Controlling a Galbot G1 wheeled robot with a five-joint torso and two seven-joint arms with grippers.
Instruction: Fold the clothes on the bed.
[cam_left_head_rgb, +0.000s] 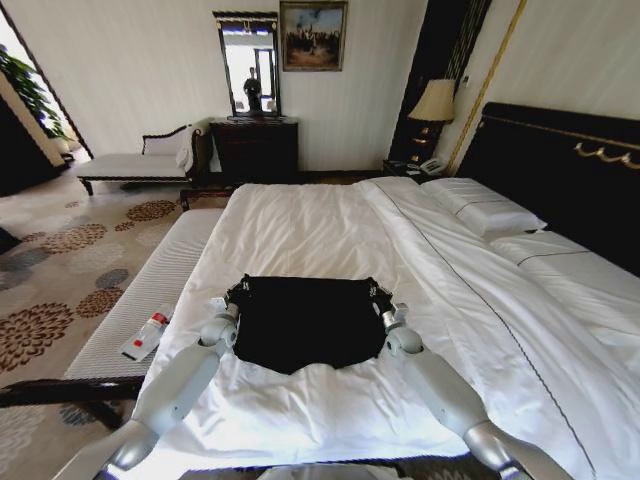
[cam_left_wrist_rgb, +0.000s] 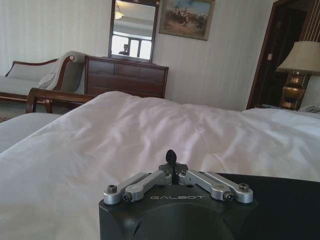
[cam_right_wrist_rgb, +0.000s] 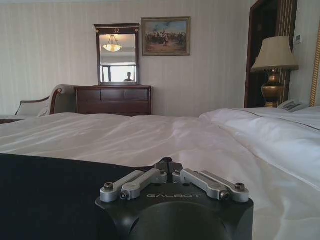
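The black T-shirt lies flat on the white bed, at the foot end and well away from the pillows. Its far edge runs straight across between the two hands, and its near edge sags into an uneven curve.

The left hand sits at the T-shirt's far left corner, low on the bed. In the left wrist view its fingers are pressed together, with a small dark tip between them and black fabric beside it; what they pinch cannot be made out for sure.

The right hand sits at the far right corner, also low on the bed. In the right wrist view its fingers look drawn together at the edge of the black cloth.

A striped bench stands just left of the bed, with a small bottle lying on it. Beyond the bed stand a dark dresser and a lamp.
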